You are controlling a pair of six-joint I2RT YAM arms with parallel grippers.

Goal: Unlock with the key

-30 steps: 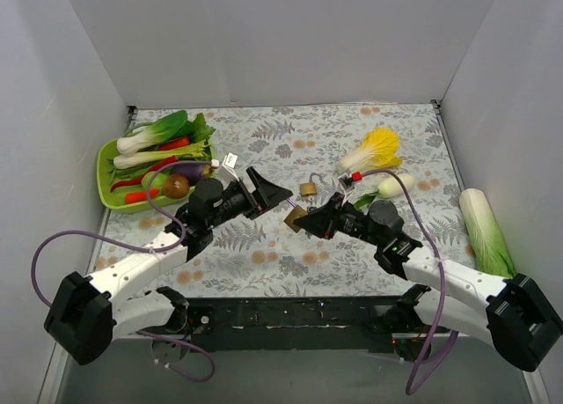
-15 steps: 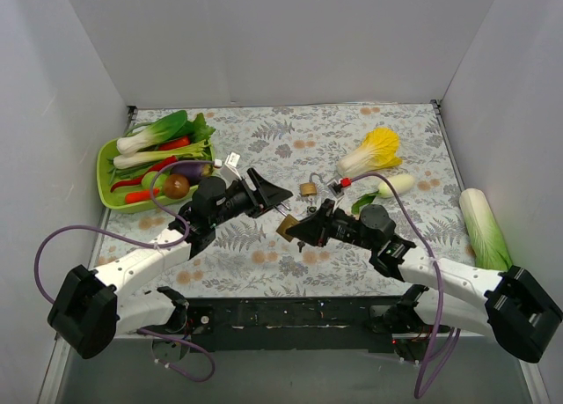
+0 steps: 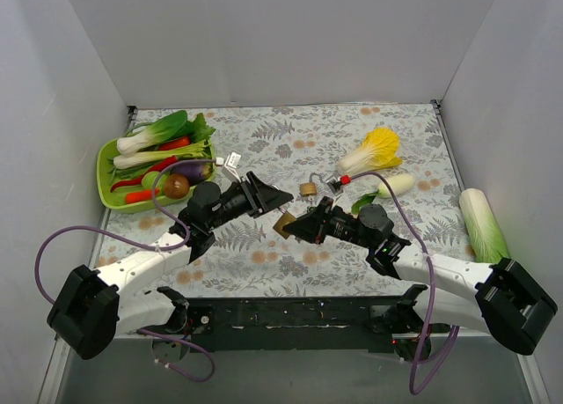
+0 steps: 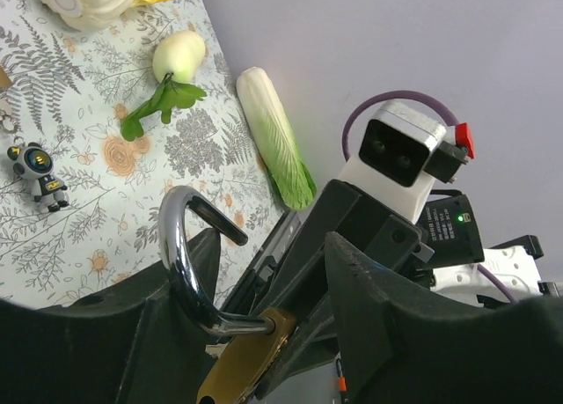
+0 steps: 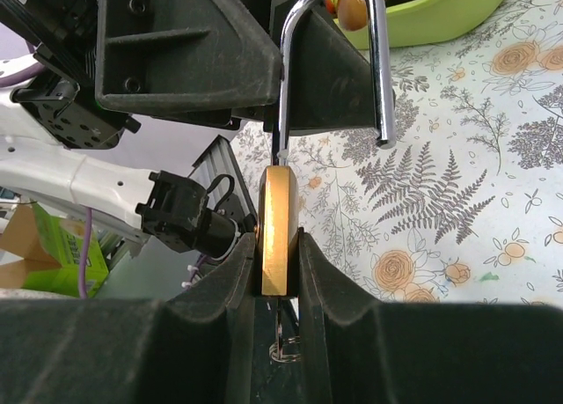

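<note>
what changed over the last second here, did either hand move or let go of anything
The right hand, shut on the brass padlock throughout, carried it a little left and toward the near edge, ending just below the left hand. The left hand closed partway and barely shifted. Nothing was let go. The second padlock on the table and the green tray did not move.

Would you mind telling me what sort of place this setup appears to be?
Probably a robot test booth, not a kitchen: plain grey walls box in a floral-cloth table, with plastic-looking vegetables in a green tray.
</note>
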